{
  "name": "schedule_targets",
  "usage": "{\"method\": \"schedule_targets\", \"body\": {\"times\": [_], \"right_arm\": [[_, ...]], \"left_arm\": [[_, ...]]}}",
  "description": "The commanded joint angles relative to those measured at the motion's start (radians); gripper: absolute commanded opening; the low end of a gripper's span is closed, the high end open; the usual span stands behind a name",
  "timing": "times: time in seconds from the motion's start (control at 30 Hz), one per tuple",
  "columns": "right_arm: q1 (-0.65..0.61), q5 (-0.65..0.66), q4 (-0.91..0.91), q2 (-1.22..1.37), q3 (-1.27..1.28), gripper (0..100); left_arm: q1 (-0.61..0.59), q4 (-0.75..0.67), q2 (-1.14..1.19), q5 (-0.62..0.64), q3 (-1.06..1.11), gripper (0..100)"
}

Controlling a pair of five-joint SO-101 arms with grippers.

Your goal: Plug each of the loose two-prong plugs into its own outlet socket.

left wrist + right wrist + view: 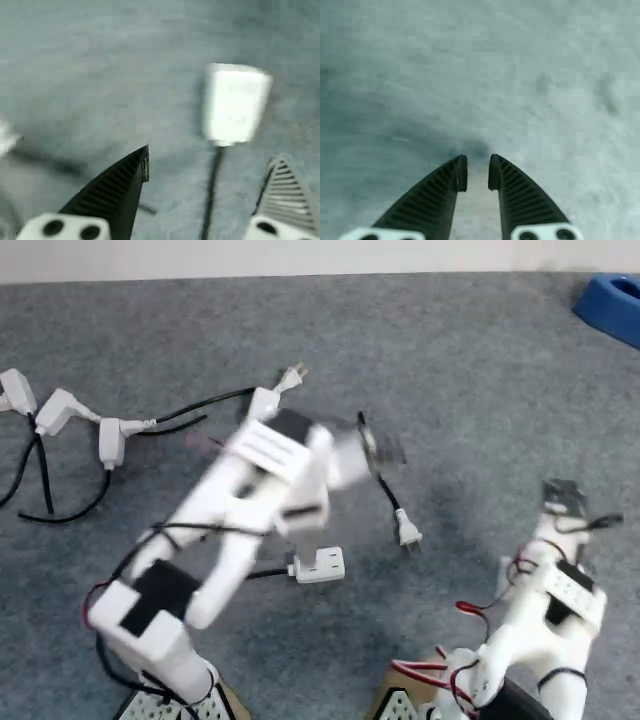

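L arm (250,480) stretched fwd, jaws wide by outlet block (235,102); R arm (540,610) folded back, jaws nearly closed.

in the high view the left arm (250,500) is blurred, and the left tool (365,448) at its end is a grey smear with no fingers to tell apart. the arm covers one end of the white outlet block (325,563). a black cord (388,492) vanishes into the smear. a blue object (612,302) is cut off at the corner, a white plug (14,390) by the side edge, the right arm (540,620) by the bottom edge. in the left wrist view a white block (235,102) is too blurred to show any sockets.
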Motion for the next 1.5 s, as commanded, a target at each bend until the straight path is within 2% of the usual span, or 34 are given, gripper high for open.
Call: {"method": "schedule_targets", "body": {"times": [0.0,0.1,0.2,0.4,0.53,0.63,0.83,0.97,1.13,1.47], "right_arm": [[-0.202,-0.084,0.205,-0.018,-0.197,9.1],[-0.357,-0.161,0.410,-0.007,-0.443,9.1],[-0.495,-0.183,0.538,0.002,-0.641,9.1],[-0.679,-0.224,0.568,0.308,-0.886,9.1],[-0.702,-0.250,0.616,0.593,-1.070,9.1],[-0.699,-0.278,0.702,0.707,-1.158,8.8],[-0.705,-0.276,0.730,0.671,-1.121,8.8],[-0.714,-0.275,0.618,0.670,-0.992,8.8],[-0.714,-0.227,0.582,0.670,-0.944,8.8],[-0.710,-0.206,0.519,0.673,-0.937,9.1]], "left_arm": [[-0.189,0.038,-0.116,0.302,-0.125,36],[-0.282,0.032,-0.156,0.417,-0.001,36],[-0.318,0.008,-0.205,0.437,0.174,36],[-0.325,-0.207,-0.395,0.442,0.466,36],[-0.335,-0.284,-0.559,0.517,0.591,36],[-0.395,-0.358,-0.682,0.522,0.653,36],[-0.426,-0.436,-0.888,0.519,0.774,36],[-0.449,-0.450,-0.987,0.522,0.822,36],[-0.513,-0.442,-1.000,0.525,0.819,36],[-0.512,-0.440,-1.000,0.525,0.819,36]]}}
